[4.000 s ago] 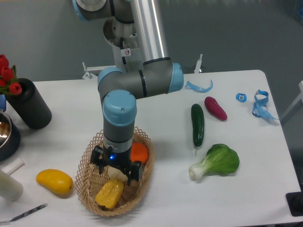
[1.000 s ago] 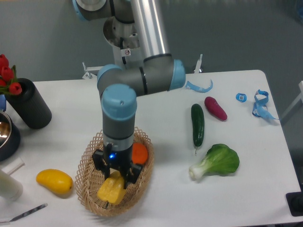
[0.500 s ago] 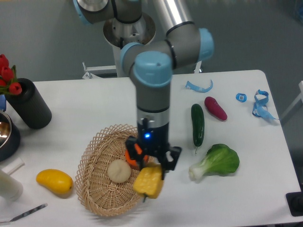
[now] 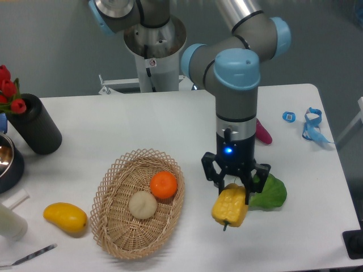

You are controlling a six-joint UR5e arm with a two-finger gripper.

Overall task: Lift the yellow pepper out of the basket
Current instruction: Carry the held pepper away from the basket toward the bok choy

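Observation:
My gripper is shut on the yellow pepper and holds it in the air to the right of the basket, above the table near the bok choy. The pepper hangs below the fingers with its stem pointing down. The wicker basket sits at the lower left and holds an orange and a pale round fruit.
A yellow mango lies left of the basket. Green bok choy lies just behind the gripper; a purple vegetable is partly hidden by the arm. Blue clips are at the far right. A black vase stands at the left.
The gripper closed on the yellow pepper in the basket, lifted it out and carried it right, past the basket rim to beside the bok choy.

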